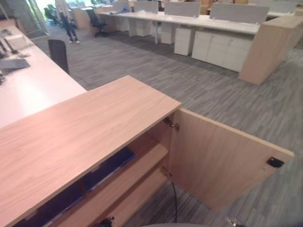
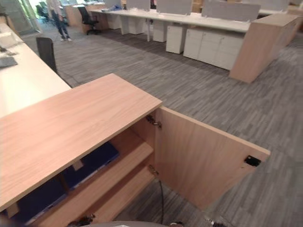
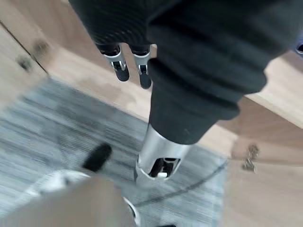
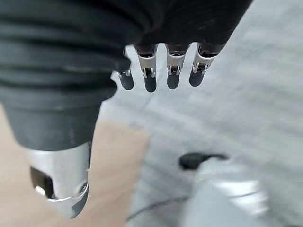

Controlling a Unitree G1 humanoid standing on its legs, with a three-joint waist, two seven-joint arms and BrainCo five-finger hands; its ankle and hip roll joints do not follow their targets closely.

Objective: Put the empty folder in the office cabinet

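Standing before the cabinet [image 1: 90,137], door [image 1: 218,161] open, we see a blue folder [image 1: 111,165] shelved inside. Our left hand [image 3: 130,64] and right hand [image 4: 161,71] hang relaxed, holding nothing. Next, we judge, shutting the door.

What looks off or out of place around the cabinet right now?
Nothing damaged or spilled. The cabinet door stands wide open, and the blue folder lies flat on the upper shelf. Both hands hold nothing.

Left hand [image 3: 189,80] and right hand [image 4: 94,71], fingers relaxed, empty
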